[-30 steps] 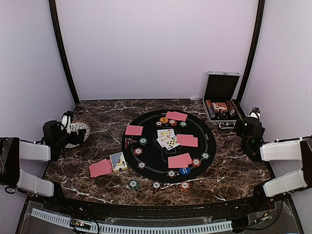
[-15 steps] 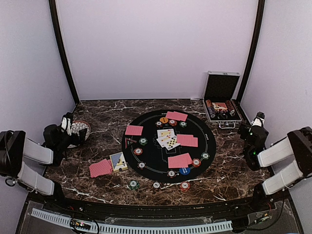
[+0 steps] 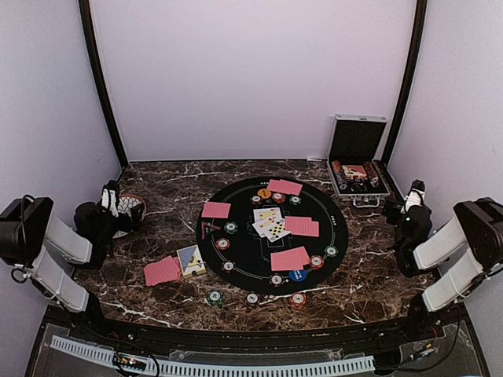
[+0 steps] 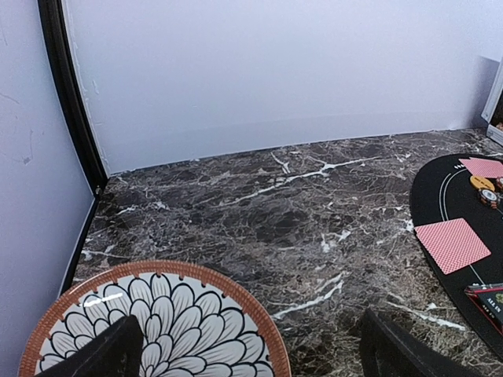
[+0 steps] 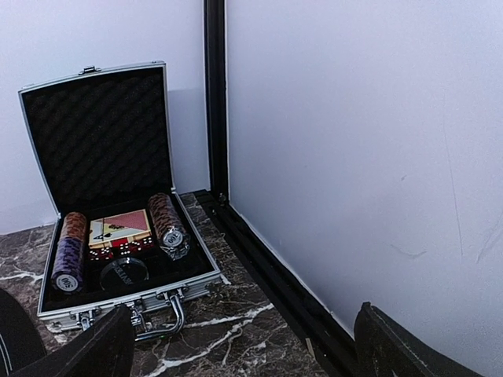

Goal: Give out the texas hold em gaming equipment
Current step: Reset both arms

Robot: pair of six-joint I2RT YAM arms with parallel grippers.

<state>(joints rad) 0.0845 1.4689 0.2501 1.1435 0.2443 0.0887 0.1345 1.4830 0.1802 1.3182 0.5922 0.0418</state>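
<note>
Red-backed cards and face-up cards lie on a round black mat, with several chips around its rim. Another red-backed stack and three chips lie on the marble off the mat. My left gripper is open and empty over the patterned plate's edge. My right gripper is open and empty beside the case. The left wrist view shows a red-backed card and an orange chip.
The patterned plate sits at the far left. The open silver case at the back right holds chip rolls and a card deck. A small card box lies left of the mat. Walls stand close on both sides.
Both arms have folded back toward the table's sides, the right gripper shifting slightly outward and the left one slightly inward. Nothing on the table has moved.
</note>
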